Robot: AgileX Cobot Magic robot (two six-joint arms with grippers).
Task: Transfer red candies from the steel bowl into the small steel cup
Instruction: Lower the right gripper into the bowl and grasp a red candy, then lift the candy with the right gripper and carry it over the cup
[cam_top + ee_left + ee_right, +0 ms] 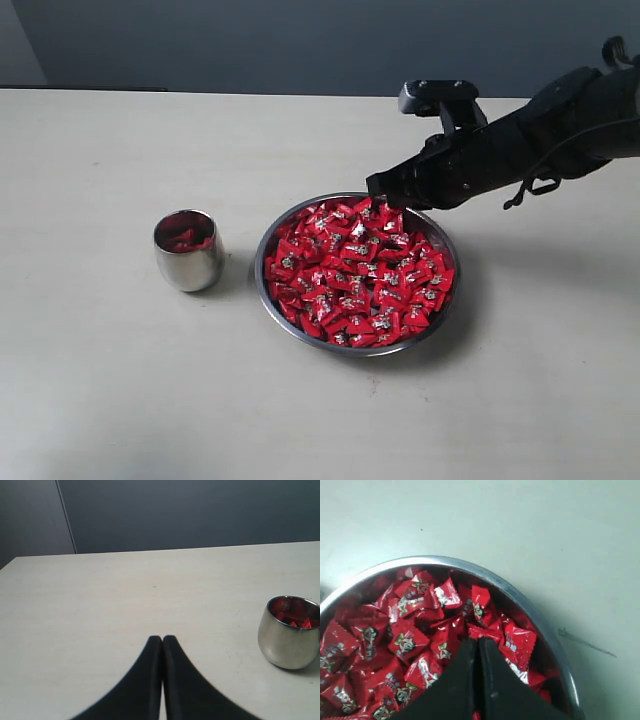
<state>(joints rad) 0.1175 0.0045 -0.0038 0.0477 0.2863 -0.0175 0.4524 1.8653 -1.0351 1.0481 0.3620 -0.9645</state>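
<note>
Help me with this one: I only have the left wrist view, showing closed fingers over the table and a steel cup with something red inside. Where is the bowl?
Observer: In the exterior view the steel bowl sits right of the small steel cup, apart from it, heaped with red candies.
Operator: And the other arm?
Observer: The right gripper hangs at the bowl's upper edge in that view.
Operator: Holding anything?
Observer: Its fingers are pressed together in the right wrist view; a sliver of red candy wrapper shows between them.
</note>
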